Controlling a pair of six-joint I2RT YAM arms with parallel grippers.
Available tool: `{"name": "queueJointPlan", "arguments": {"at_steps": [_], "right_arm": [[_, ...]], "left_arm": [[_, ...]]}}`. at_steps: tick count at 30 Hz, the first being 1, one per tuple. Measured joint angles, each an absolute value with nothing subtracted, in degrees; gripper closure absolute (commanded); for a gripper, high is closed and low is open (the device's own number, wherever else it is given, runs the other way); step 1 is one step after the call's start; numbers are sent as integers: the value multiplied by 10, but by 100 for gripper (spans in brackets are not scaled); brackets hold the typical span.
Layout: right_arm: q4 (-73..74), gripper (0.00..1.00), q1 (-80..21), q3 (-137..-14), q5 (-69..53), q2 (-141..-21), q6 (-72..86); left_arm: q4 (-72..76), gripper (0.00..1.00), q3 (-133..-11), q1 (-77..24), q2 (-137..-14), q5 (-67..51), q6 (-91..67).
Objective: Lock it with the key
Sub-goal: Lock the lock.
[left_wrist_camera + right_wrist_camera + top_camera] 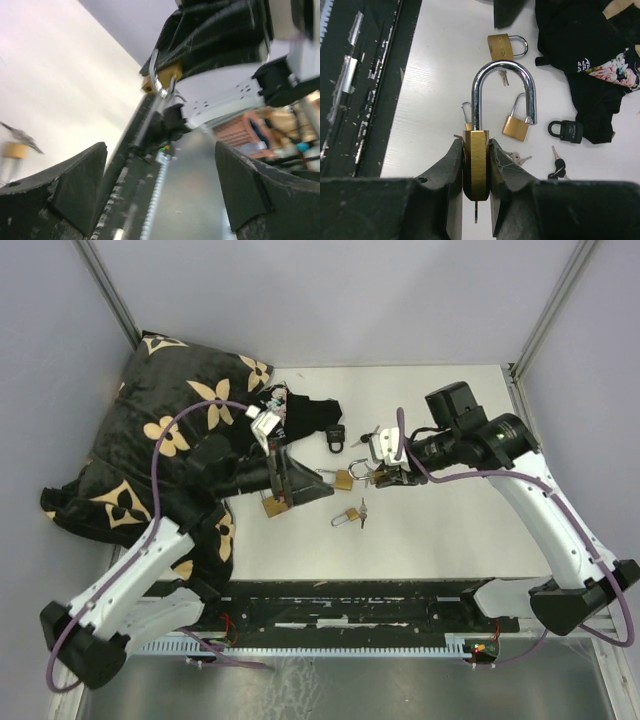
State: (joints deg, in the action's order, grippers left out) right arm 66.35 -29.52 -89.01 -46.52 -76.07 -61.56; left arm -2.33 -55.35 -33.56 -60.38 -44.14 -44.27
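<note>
- the right gripper (383,476) is closest to the job. its jaws are narrow and squeeze the brass padlock (477,165) by its flat sides, up off the table (450,530).
- a thin metal bit (476,212) pokes out under the brass padlock. i think it is the key, but i cannot be sure.
- the silver loop (504,75) is open. its loose leg hangs out to one side, not over its hole.
- so the loop needs a turn back over the body first, then a straight push down. the right gripper must hold tight, or the lock may slip.
- farther off, the left gripper (161,150) has its jaws wide and holds nothing. it faces the lock, so it looks free to push.
- past them, a small open padlock (516,126) and a black padlock (565,131) lie on the table. best not to bump them.
</note>
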Motion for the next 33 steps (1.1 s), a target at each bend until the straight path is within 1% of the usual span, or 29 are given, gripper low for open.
{"name": "queueJointPlan", "arguments": {"at_steps": [2, 3, 6, 7, 8, 10, 13, 17, 19, 22, 26, 33], "right_arm": [[687, 98, -295, -908, -463, -746, -592], [697, 98, -295, -915, -464, -740, -581], [745, 98, -295, -940, -480, -731, -557], [767, 98, -295, -951, -493, -733, -548], [786, 98, -295, -960, -504, -738, -542], [814, 98, -296, -974, -519, -750, -531], [838, 98, -296, -980, -527, -772, -516], [846, 98, -296, -977, -527, -788, -500], [848, 98, -296, -976, -527, -789, -493], [851, 98, -296, -976, -527, -790, -488], [852, 98, -296, -976, -527, -791, -486], [852, 98, -296, -976, -528, -802, -484]], "left_arm": [[-2, 1, -498, -336, -522, -401, -387], [24, 0, -459, -338, -469, -375, -352], [129, 1, -340, -353, -316, -316, -245], [189, 1, -305, -361, -264, -296, -190], [202, 1, -302, -367, -258, -292, -178], [255, 1, -304, -378, -269, -286, -112], [282, 1, -329, -405, -329, -286, -21], [229, 0, -384, -491, -414, -272, 130], [185, 3, -420, -535, -457, -260, 199], [130, 9, -467, -572, -510, -242, 277], [89, 21, -491, -585, -550, -198, 346], [62, 35, -493, -592, -571, -153, 392]]}}
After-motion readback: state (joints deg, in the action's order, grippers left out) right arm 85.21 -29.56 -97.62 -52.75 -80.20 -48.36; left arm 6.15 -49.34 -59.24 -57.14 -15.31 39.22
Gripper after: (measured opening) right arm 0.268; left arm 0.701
